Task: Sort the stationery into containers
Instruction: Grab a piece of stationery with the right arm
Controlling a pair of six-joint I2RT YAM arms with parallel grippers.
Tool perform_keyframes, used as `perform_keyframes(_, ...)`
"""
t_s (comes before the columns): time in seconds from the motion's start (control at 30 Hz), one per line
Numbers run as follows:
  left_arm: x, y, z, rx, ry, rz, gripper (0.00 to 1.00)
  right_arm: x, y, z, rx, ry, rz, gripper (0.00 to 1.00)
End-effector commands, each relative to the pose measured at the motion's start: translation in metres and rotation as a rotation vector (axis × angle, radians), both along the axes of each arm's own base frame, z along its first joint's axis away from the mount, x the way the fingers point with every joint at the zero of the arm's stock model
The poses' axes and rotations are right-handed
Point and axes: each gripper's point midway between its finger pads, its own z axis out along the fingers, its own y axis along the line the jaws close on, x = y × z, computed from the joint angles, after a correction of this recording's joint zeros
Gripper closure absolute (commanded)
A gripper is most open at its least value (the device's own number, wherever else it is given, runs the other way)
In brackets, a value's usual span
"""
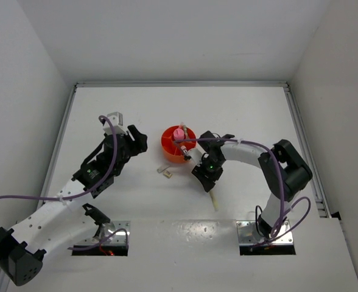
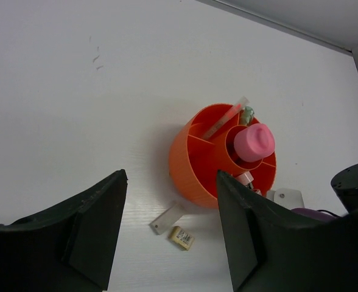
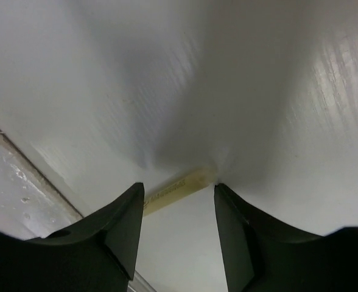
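— Jaws of the left gripper (image 2: 170, 176): how did they stand?
— Wide apart and holding nothing. They hung over the white table (image 2: 75, 91), near the round bright orange plastic organiser (image 2: 191, 164).
— And the right gripper (image 3: 179, 190)?
— Its jaws were spread too, with one dark finger (image 3: 118, 225) on either side of the pale yellow stick (image 3: 167, 193). The stick lay flat on the table, nearer the arm bases and apart from the organiser. I could not tell whether either finger touched it.
— What did the organiser hold?
— A pink cylinder (image 2: 254, 142) stood in the central well. A thin pink-orange pen (image 2: 223, 120) and a mint green stick (image 2: 246, 114) leaned in outer compartments. Just beside its wall lay a tiny beige block and a short whitish strip.
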Motion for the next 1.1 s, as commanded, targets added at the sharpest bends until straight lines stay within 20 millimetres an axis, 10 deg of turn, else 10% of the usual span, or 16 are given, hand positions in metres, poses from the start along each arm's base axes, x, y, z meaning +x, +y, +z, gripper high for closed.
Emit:
perform_keyframes(0.0, -0.001, -0.004, 0.007, -0.031, -0.020, -0.012, 0.34, 0.007, -0.001, -0.006, -0.034, -0.046, -0.033, 0.49)
perform_keyframes(0.7, -0.003, -0.001, 0.009, -0.034, -0.029, -0.003, 0.34, 0.008, -0.024, -0.020, -0.173, -0.175, 0.017, 0.96)
perform_keyframes(1.07, -0.002, -0.003, 0.011, -0.037, -0.028, -0.012, 0.34, 0.011, 0.029, 0.092, 0.201, -0.240, 0.197, 1.00)
